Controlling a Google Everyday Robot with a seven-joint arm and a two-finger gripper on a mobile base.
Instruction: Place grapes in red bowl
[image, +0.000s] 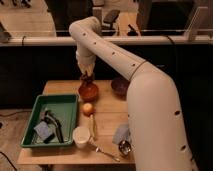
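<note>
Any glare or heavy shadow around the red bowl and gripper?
Camera view: no glare on the small round reddish-brown bowl; light on the pale wooden table is even and warm, shadows soft. Same view: the gripper hangs just above that bowl, pale against the unlit background, so its outline stands out from it.

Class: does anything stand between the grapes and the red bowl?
Nothing visible does. The end effector sits just above the red bowl, the dark grapes at its tip; the yellow fruit lies nearer the camera, out of the way.
</note>
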